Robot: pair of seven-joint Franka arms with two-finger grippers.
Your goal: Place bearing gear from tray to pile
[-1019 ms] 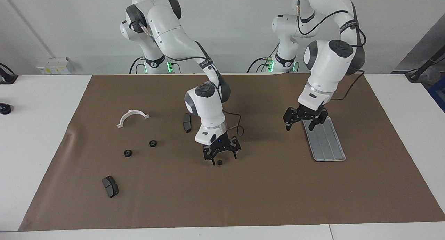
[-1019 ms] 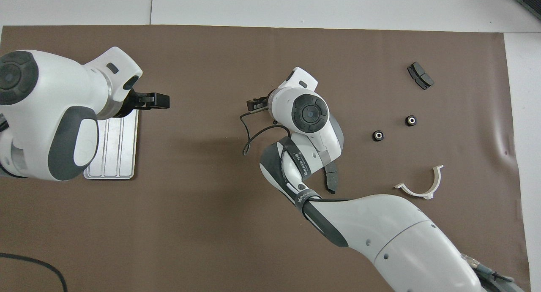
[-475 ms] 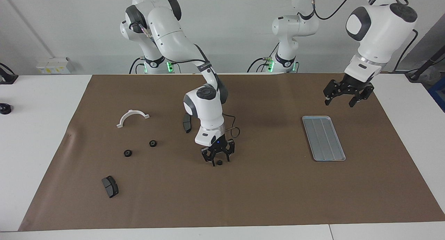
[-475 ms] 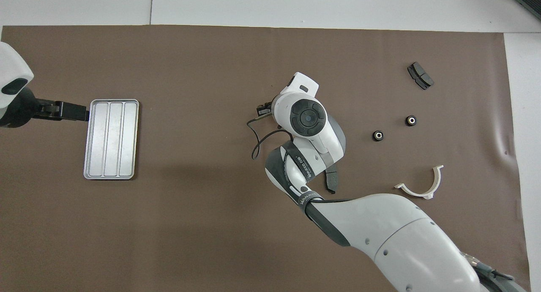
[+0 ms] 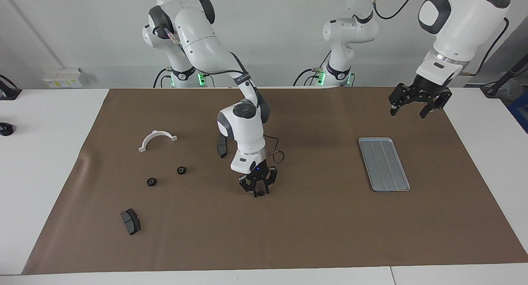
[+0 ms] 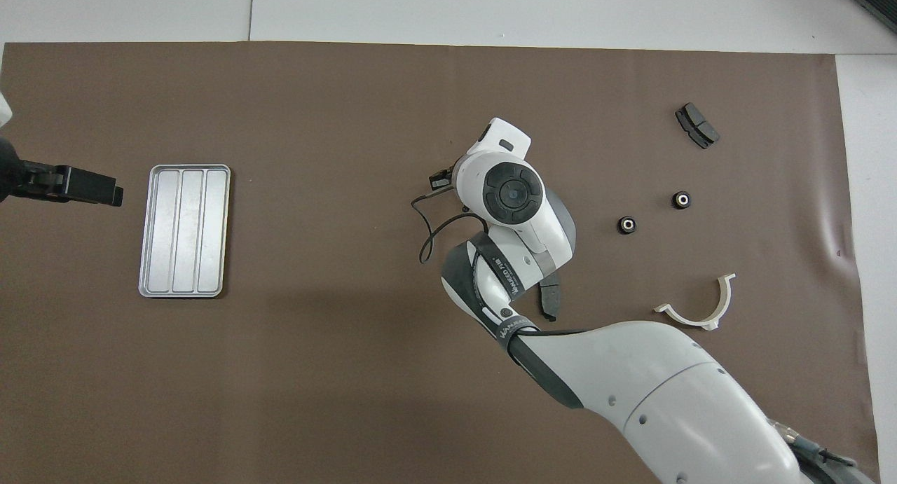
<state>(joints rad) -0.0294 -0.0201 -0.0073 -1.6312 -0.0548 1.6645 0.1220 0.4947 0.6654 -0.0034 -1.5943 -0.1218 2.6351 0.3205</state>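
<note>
The right gripper, low at the middle of the facing view, has drawn its fingers in from a wide spread a second ago and now pinches a small black gear sitting on the brown mat; the overhead view hides this under the wrist, so the grip looks seated but I can't be sure. The left gripper has meanwhile swung up off the tray to the upper right of the facing view, where it hangs with fingers spread and nothing in them. The tray, at centre right, lies bare, so the gear is already off it and the carry to the pile seems next. Two more gears sit at centre left, apparently the pile. Around them lie a white arc, a dark pad at lower left and another pad beside the right arm. The mat between gear and pile is open; nothing blocks the path.
</note>
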